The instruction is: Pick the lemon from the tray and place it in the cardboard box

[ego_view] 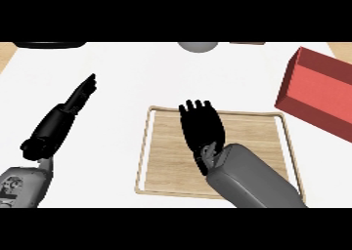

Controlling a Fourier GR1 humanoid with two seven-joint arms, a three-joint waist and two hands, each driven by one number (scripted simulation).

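Hovering over the wooden tray (260, 139), which lies just below centre toward 6 o'clock in the head view, the right hand (202, 128) has its fingers stretched straight toward 12 o'clock and holds nothing that shows. The lemon is out of sight; whether it lies under that hand cannot be told. At 9 o'clock the left hand (62, 118) shows over the white counter (136, 73), fingers straight, aimed at 1 o'clock. The red box (327, 95) sits at 2 o'clock, apart from the tray.
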